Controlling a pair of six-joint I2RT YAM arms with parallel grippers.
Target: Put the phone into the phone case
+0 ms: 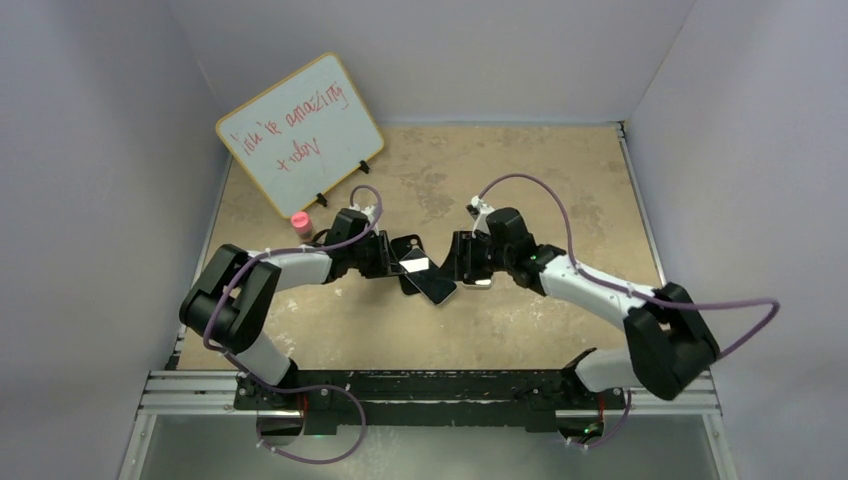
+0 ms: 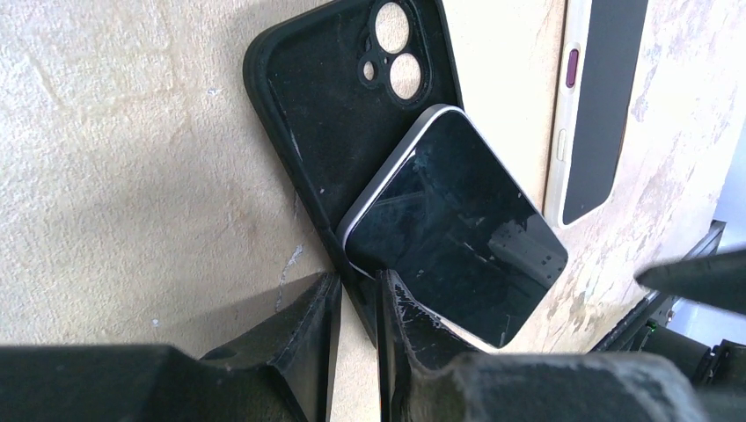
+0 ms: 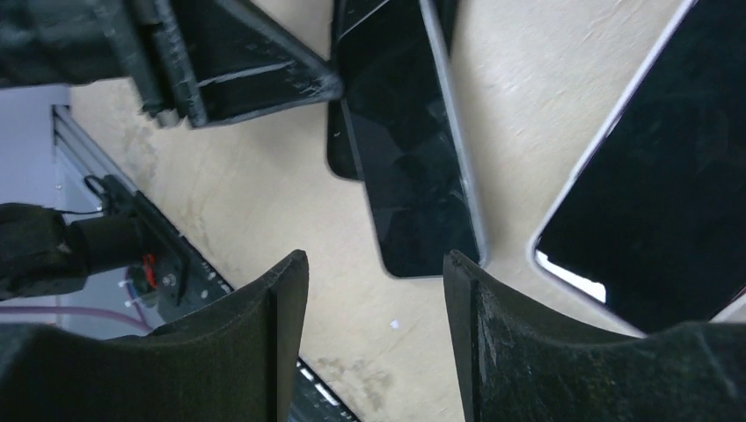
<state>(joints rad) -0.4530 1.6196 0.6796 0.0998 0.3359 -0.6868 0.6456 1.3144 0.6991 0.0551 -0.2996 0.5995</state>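
The bench (image 1: 560,200) is a mottled beige slab boxed in by pale grey walls. A whiteboard (image 1: 298,135) with red writing is propped at its far left corner, and a small pink-capped container (image 1: 301,223) stands just in front of the board.

Near the middle lies the phone case (image 2: 339,114), open side up, with its camera cutout at the end away from my left wrist. The phone (image 2: 457,233) lies screen up and askew across the case's near end. One corner is over the shell and much of its body sticks out past the rim, so it is not seated.

My left fingers (image 2: 317,308) are almost pressed together, pinching the case's near rim in the thin gap between them. The phone's edge runs right beside one of them, but I cannot tell whether they touch.

My right fingers (image 3: 286,299) are spread wide and hold nothing. They hang above the bench, and the phone's end shows between them.

A second phone (image 2: 589,105), beige-rimmed and screen up, lies just beside the case without touching it.
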